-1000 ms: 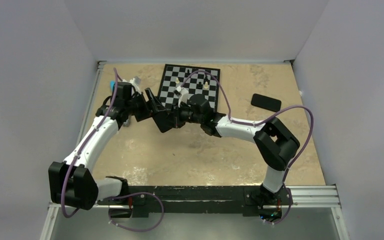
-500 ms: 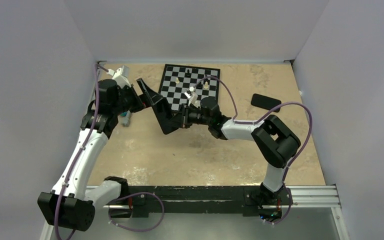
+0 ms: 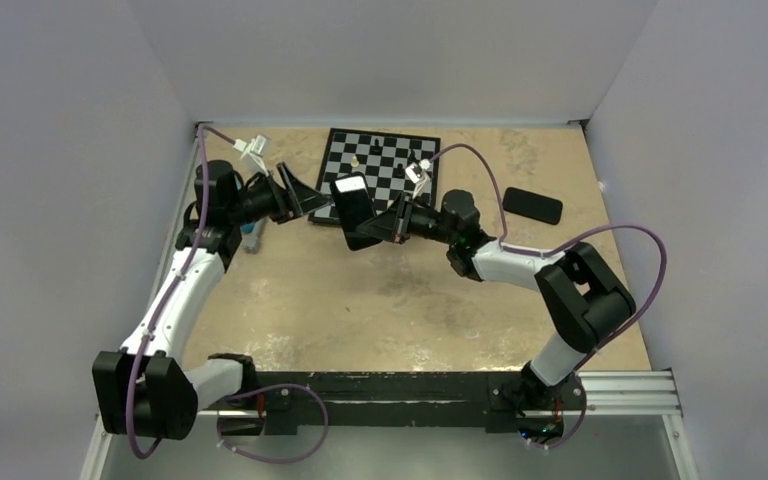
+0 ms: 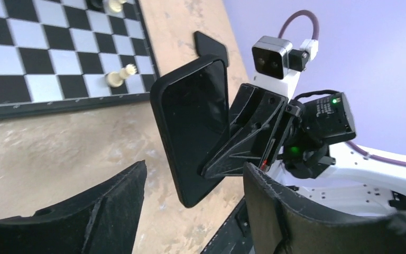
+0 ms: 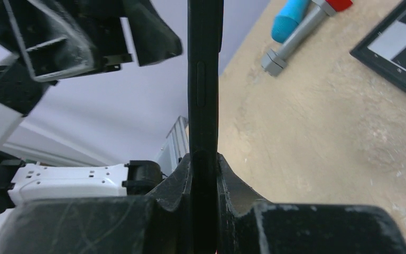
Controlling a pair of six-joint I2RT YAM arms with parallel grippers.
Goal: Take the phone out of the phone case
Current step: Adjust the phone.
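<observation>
A black phone in its black case hangs in the air near the chessboard's front edge. I cannot tell phone from case. My right gripper is shut on its right end. In the right wrist view the phone stands edge-on, pinched between the fingers of that gripper. My left gripper is open and empty, just left of the phone. In the left wrist view the phone stands ahead of the spread fingers of the left gripper, with the right gripper behind it.
A chessboard with a few pieces lies at the back centre. A second black slab lies flat on the table at the right. A blue and grey tool lies under the left arm and also shows in the right wrist view. White walls close in three sides.
My right gripper has lifted the phone and carried it right, toward the chessboard. My left gripper has risen and now stands open beside it.
</observation>
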